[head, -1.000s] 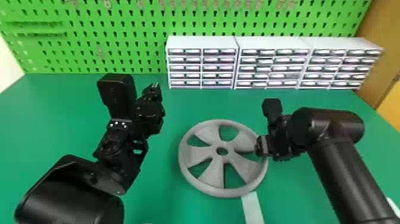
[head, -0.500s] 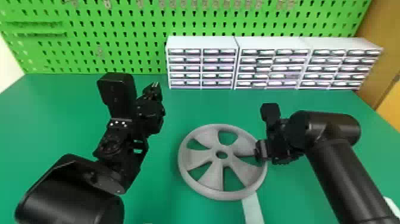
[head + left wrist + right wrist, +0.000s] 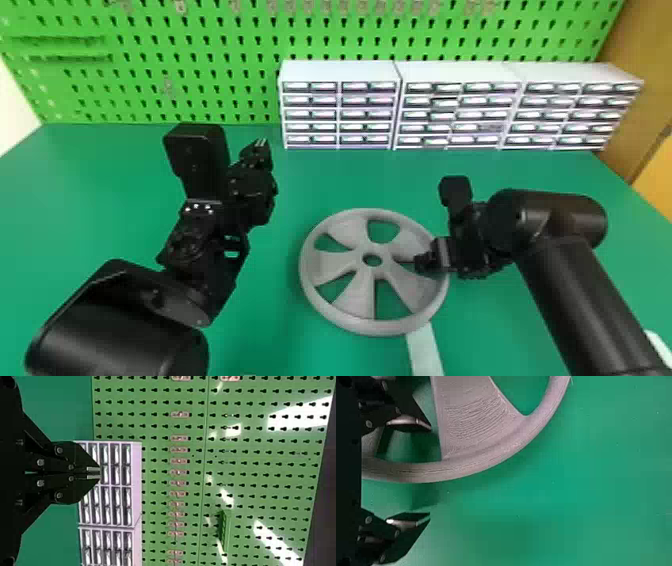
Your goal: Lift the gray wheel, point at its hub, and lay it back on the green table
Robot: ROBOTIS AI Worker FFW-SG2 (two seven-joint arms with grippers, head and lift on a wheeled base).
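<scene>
Gray wheel (image 3: 340, 262) lay lower centre of head view on green desk (image 3: 100, 200), right tool (image 3: 430, 471) spread wide astride its rim (image 3: 455, 471), left tool (image 3: 99, 473) narrow; probably laying-back step, next wanting clean withdrawal.

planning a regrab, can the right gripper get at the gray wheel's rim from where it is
Most likely yes: the right gripper is open, one finger on each side of the gray wheel's rim, and nothing else seems to stand between them.
</scene>
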